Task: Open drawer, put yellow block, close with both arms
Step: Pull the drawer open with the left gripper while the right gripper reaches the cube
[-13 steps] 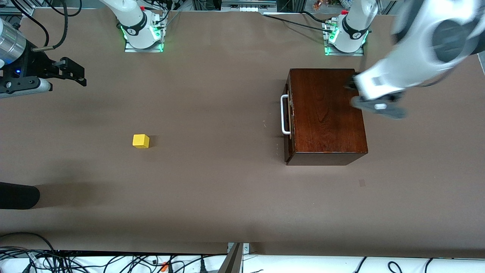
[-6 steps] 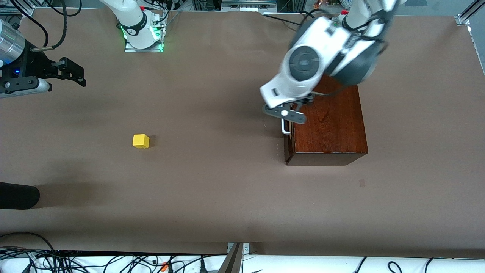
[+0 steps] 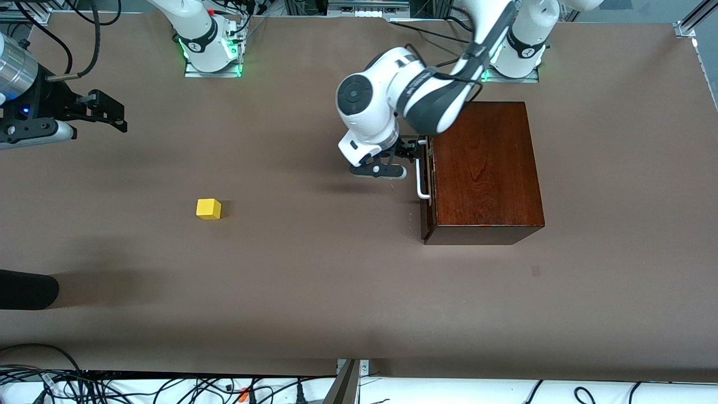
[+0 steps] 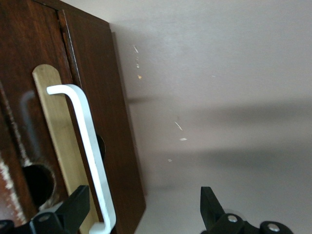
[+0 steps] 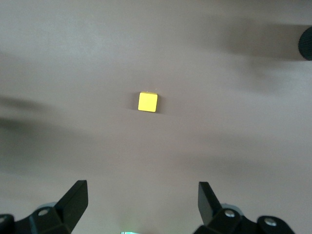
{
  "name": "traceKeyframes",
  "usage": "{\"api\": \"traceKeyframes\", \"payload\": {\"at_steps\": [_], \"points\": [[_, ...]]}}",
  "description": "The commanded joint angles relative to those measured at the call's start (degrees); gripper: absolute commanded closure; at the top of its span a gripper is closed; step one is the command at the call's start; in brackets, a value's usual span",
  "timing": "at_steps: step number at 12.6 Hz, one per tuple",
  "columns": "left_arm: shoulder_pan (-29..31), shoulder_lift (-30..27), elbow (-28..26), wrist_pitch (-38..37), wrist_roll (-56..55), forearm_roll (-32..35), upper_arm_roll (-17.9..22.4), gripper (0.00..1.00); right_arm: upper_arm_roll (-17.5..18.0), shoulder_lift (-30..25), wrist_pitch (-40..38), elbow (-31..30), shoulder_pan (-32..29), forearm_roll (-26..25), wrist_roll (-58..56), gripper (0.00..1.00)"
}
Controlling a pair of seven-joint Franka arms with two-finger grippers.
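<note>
Swinging in from over the wooden box point(image 3: 482, 168), the left arm has brought the left gripper point(image 3: 405, 152) down in front of the drawer point(image 3: 429, 185) within the last second; a moment ago it hung over the box top, near the edge toward the left arm's end of the table. Now it sits just beside the white handle point(image 3: 422, 174), at the handle's end farther from the front camera. In the left wrist view the left gripper point(image 4: 141, 214) has its jaws spread wide, with one finger point(image 4: 78, 204) close against the handle point(image 4: 87, 146) and the other out over bare table. Nothing is gripped yet. I judge that the opening step is about to begin: the jaws need to straddle the bar before any pull.

The drawer looks fully shut, its dark front flush with the box, so whatever may be inside cannot be seen.

The right gripper point(image 3: 106, 109) waits at the right arm's end of the table, wide apart and empty, unmoved over the last second. The yellow block point(image 3: 208, 209) rests on the table point(image 3: 314, 280), well apart from the box and nearer the front camera than the right gripper; it shows in the right wrist view too point(image 5: 147, 102), untouched.
</note>
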Motion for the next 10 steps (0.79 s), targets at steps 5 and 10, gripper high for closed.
{"api": "traceKeyframes", "payload": {"at_steps": [5,10], "points": [[-0.98,3.24,1.83,-0.68,-2.29,8.15,0.97,0.00,-0.07,8.01,2.02,1.87,-1.49,-0.41,-0.73,0.00],[-0.80,4.47,1.57,-0.68,-2.72,8.06,1.32,0.00,0.28,11.54,2.46,1.69,-0.96,-0.33,-1.00,0.00]]}}
